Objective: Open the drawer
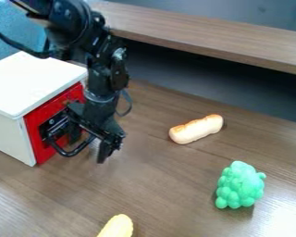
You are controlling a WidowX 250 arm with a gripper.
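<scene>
The black gripper [106, 147] hangs low over the table, just right of the drawer's front. The drawer has a red front [40, 124] in a white cabinet [28, 82] at the left, and that front looks flush with the cabinet. A black bar handle [72, 152] sticks out from it toward the gripper. Handle and gripper overlap in this view, and I cannot tell whether they touch. Part of the red front is hidden behind the arm and the handle's mount.
A cream bread roll [196, 129] lies right of the gripper. Farther right and nearer is a green grape bunch [240, 185]. A yellow corn-like piece [118, 227] sits at the bottom edge. A raised wooden ledge [212, 32] runs behind the wooden table [169, 185].
</scene>
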